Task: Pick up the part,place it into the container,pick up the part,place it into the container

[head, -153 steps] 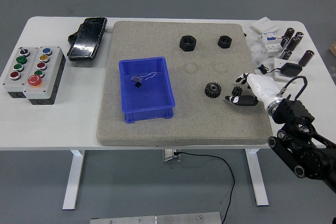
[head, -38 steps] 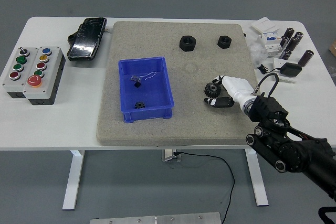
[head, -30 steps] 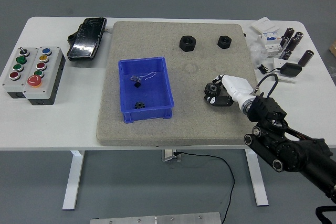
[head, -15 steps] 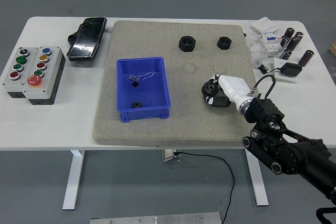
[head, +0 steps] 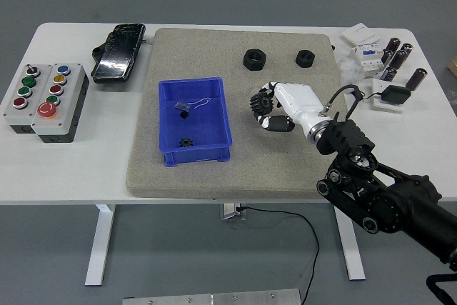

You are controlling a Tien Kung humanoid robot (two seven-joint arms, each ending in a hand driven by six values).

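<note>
high head view, facing down, table (head: 71, 169)

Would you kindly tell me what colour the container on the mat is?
The container is bright blue, seen clearly in the head view.

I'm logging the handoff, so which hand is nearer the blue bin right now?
Right. The right hand, holding a black gear, is just to the right of the blue bin; the left hand is out of view.

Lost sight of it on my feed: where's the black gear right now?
Head view: the gear is held in the right robot hand, over the mat just right of the blue bin, below the two nuts.
</note>
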